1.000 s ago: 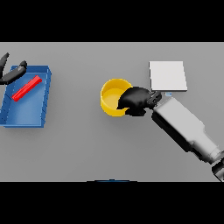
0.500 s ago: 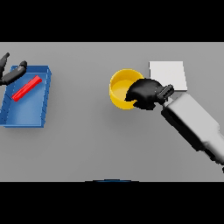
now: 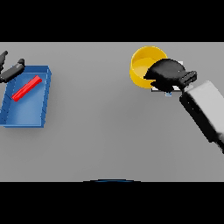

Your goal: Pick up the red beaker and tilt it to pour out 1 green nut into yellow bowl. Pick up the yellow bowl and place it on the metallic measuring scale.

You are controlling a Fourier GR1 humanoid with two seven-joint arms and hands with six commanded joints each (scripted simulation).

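I am looking down at a grey table (image 3: 100,131) that fills the view. At the far left a blue tray (image 3: 26,114) is lying with a red beaker (image 3: 26,88) on its side inside it, slanting across the upper half. My left robot hand (image 3: 12,71) is showing idle at the tray's top left corner, fingers loosely straight and holding nothing. On the right my white and grey right arm (image 3: 205,111) is reaching in diagonally, and my right robot hand (image 3: 165,73) is curled over the near right rim of the yellow bowl (image 3: 144,65), gripping it. The bowl is sitting at the upper right, and I judge it is being carried above the table. I cannot see a green nut inside it. The metallic measuring scale (image 3: 166,90) is almost fully hidden beneath my hand; only a thin pale edge is peeking out just below the palm, so the bowl appears to be beside or partly over it. To do this step well, I am thinking I should keep the bowl level, centre it over the plate, lower it gently until it is resting flat, and only then open my fingers.
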